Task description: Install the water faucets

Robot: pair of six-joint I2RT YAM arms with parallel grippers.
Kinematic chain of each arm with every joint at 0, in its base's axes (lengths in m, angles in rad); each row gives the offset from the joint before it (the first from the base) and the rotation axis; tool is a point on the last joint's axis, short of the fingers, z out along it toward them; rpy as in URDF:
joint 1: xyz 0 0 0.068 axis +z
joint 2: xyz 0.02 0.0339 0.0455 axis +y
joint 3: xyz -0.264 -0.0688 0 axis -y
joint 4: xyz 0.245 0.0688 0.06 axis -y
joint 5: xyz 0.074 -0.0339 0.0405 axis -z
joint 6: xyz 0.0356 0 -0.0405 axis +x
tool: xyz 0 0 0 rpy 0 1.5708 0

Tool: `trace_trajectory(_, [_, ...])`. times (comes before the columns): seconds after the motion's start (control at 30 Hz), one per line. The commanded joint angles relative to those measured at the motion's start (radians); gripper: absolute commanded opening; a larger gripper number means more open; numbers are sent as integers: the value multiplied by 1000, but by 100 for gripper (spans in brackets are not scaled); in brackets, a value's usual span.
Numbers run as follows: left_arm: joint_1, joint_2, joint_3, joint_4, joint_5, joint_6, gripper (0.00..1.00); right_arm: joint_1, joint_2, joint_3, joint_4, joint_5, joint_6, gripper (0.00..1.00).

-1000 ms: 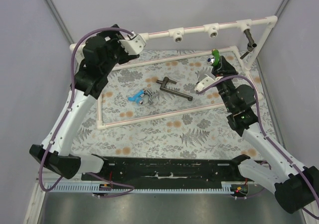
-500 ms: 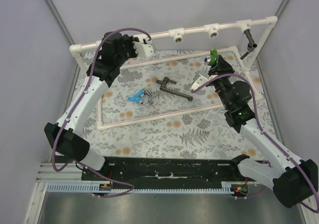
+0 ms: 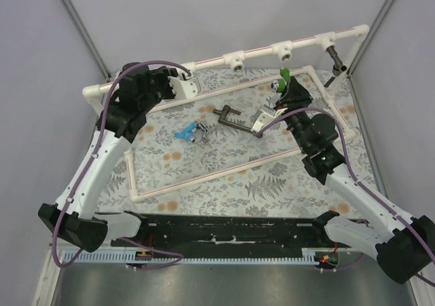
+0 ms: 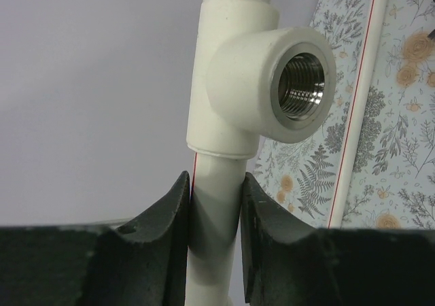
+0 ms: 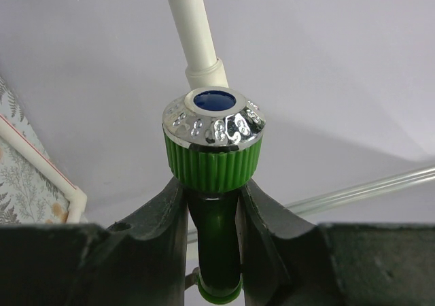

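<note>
Fingers of the left arm, the left fingers (image 4: pixel 173 211), are closed narrow on the white rail (image 4: pixel 214 251) of the pipe frame, one finger pressed against each side of it. They grip just below a tee fitting (image 4: pixel 245 88) whose threaded metal mouth faces right in the left wrist view. From above, the left fingers (image 3: pixel 178 77) meet the rail (image 3: pixel 136 80) at the far left of the worktop (image 3: pixel 285 177), which is covered in a floral print.

The right fingers (image 5: pixel 170 211) hold the green faucet (image 5: pixel 212 156) by its stem, under the ribbed green collar. Its chrome cap with a blue centre points away from the wrist. In the top view the right fingers (image 3: pixel 289 92) carry the green faucet (image 3: pixel 284 75) right of centre, near the rail and below the second tee fitting (image 3: pixel 282 49); whether it touches the fitting cannot be told.

Three more faucets lie on the worktop inside the low rectangle of white pipe (image 3: pixel 204 177). The light blue faucet (image 3: pixel 183 133) and the silver faucet (image 3: pixel 202 130) lie touching or just beside each other near the middle. The dark grey faucet (image 3: pixel 234 119) with its lever lies just to their right, near the right arm's wrist.
</note>
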Motion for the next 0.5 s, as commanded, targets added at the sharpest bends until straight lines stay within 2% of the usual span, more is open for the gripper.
trace_trajectory(0.0, [17,-54,-40,55,39,-176,2,6,18,45,93,30,-89,0])
trace_trajectory(0.13, [19,-56,-40,66,45,-185,2,6,62,60,153,76,-118,0])
trace_trajectory(0.47, [19,-47,-44,71,65,-185,2,6,95,80,242,78,-151,0])
